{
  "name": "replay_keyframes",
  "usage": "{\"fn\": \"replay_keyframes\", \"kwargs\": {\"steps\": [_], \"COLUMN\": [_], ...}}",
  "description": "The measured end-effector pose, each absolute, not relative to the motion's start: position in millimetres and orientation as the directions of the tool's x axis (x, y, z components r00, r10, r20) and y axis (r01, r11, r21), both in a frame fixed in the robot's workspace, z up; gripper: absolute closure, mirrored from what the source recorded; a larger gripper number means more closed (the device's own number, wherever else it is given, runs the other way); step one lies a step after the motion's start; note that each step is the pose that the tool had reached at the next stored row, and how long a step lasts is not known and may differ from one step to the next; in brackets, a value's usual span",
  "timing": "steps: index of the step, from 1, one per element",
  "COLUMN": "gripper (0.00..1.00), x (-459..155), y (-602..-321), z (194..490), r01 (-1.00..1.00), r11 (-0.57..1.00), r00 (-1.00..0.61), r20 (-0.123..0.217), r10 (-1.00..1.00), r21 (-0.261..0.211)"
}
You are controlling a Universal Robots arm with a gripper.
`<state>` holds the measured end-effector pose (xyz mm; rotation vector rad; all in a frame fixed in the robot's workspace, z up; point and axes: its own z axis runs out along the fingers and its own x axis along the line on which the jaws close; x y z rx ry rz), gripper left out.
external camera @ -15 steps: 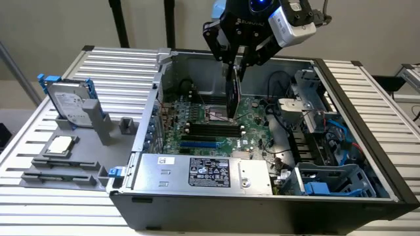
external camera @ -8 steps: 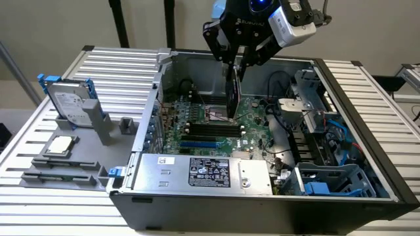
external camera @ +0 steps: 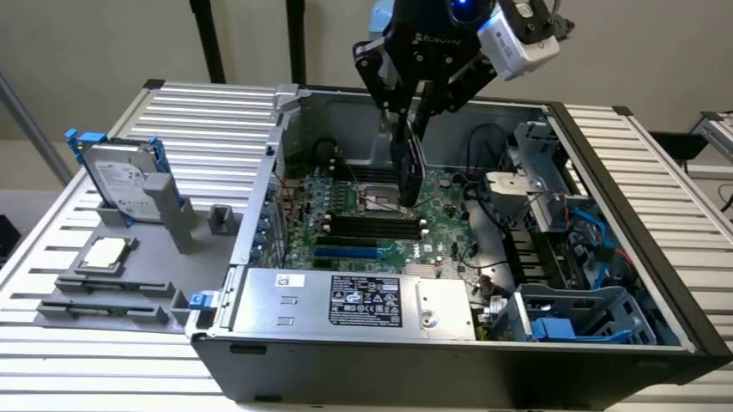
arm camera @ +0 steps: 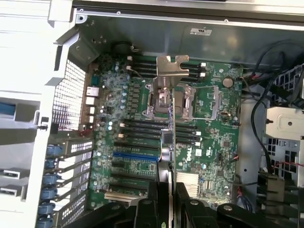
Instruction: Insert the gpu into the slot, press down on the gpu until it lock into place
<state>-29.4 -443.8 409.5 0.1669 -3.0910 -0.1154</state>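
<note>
My gripper (external camera: 410,107) hangs over the open computer case and is shut on the gpu (external camera: 407,167), a thin dark card held upright by its top edge. The card hovers above the motherboard, over the area of the silver processor socket (arm camera: 192,102). In the wrist view the gpu (arm camera: 172,123) shows edge-on between the black fingers (arm camera: 153,202), with its silver metal bracket (arm camera: 171,66) at the far end. The slot (external camera: 343,254) (arm camera: 135,156), a long narrow blue strip, lies on the board to one side of the card, apart from it.
Black memory strips (external camera: 360,227) lie between the socket and the blue strip. A silver labelled power-supply box (external camera: 343,300) fills the case's near side. Cables and drive cages (external camera: 538,232) crowd the exterior view's right. A hard drive (external camera: 120,184) and holders stand outside on the left.
</note>
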Motion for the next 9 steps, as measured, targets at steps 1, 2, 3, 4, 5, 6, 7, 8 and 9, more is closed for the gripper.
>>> {"fn": "replay_keyframes", "kwargs": {"steps": [1,2,3,4,5,6,7,8,9], "gripper": [0.74,0.74,0.74,0.74,0.74,0.74,0.74,0.74,0.74], "x": [-29.4,-29.4,-29.4,-29.4,-29.4,-29.4,-29.4,-29.4,-29.4], "y": [-443.8,-443.8,-443.8,-443.8,-443.8,-443.8,-443.8,-443.8,-443.8], "z": [409.5,409.4,409.4,409.3,409.3,409.2,409.1,409.1,409.0], "r01": [-0.125,-0.142,-0.159,-0.177,-0.196,-0.213,-0.230,-0.248,-0.266], "r11": [0.989,0.987,0.984,0.981,0.978,0.974,0.970,0.966,0.961], "r00": [-0.991,-0.989,-0.986,-0.983,-0.979,-0.975,-0.972,-0.967,-0.962], "r20": [0.040,0.040,0.040,0.040,0.040,0.040,0.040,0.040,0.040], "r10": [-0.128,-0.145,-0.162,-0.180,-0.199,-0.217,-0.234,-0.251,-0.270], "r21": [0.077,0.077,0.077,0.077,0.077,0.077,0.077,0.077,0.077]}}
